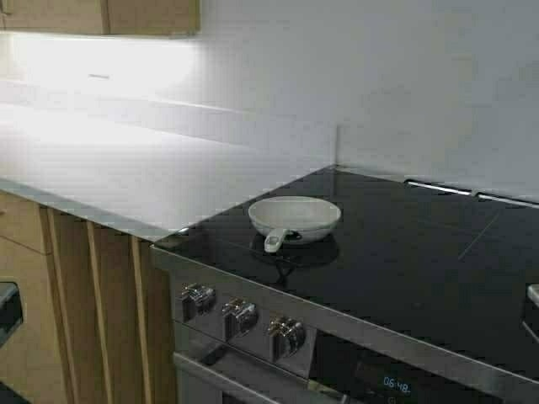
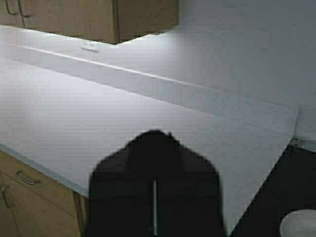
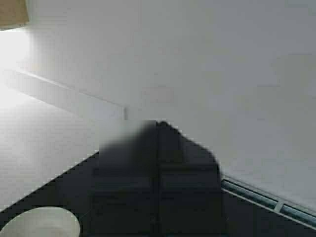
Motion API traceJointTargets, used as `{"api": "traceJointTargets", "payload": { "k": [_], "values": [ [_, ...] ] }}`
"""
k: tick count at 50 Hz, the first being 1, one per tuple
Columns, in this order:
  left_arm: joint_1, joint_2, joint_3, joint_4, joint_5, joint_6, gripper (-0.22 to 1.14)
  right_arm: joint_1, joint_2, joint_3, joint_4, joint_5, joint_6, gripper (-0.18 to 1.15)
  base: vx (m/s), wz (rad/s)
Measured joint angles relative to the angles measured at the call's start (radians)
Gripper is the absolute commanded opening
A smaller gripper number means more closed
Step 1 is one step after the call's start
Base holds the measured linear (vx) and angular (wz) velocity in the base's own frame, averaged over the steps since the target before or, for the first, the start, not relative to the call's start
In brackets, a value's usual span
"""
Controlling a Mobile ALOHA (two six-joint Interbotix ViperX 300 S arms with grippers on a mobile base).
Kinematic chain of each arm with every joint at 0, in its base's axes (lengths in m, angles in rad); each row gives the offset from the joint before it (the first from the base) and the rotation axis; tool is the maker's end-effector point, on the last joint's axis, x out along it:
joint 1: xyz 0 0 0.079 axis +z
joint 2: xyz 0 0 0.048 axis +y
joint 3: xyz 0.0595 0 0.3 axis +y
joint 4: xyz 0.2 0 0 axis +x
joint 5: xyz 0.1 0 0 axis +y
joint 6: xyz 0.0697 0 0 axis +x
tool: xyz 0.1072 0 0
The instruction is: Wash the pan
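From the high view: pan (image 1: 295,218) upright on the black cooktop (image 1: 404,261) near its far-left corner, handle toward the three knobs (image 1: 240,316), white counter (image 1: 126,168) just left, both arms partly visible at the edges. From the left wrist: left gripper (image 2: 154,197) pressed shut, empty, above counter edge. From the right wrist: right gripper (image 3: 158,182) closed, empty, above cooktop, pan rim nearby.

Both wrist views cut the pan (image 2: 301,224) at the frame edge; blurred dark grippers (image 3: 158,182) block the foreground.
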Motion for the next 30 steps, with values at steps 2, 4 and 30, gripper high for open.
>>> {"api": "traceJointTargets", "payload": {
  "k": [2, 4, 30],
  "values": [
    [0.0, 0.0, 0.0, 0.0, 0.0, 0.0, 0.06, 0.0, 0.002, 0.0, 0.002, 0.0, 0.0, 0.07, 0.0, 0.0],
    [0.002, -0.005, 0.011, 0.0, 0.0, -0.018, 0.18, 0.005, 0.002, 0.008, 0.0, 0.0, 0.0, 0.09, 0.0, 0.0],
    [-0.041, 0.104, 0.009, 0.012, 0.02, -0.357, 1.0, 0.009, 0.011, 0.02, 0.0, 0.0, 0.0, 0.07, 0.0, 0.0]
  ]
}}
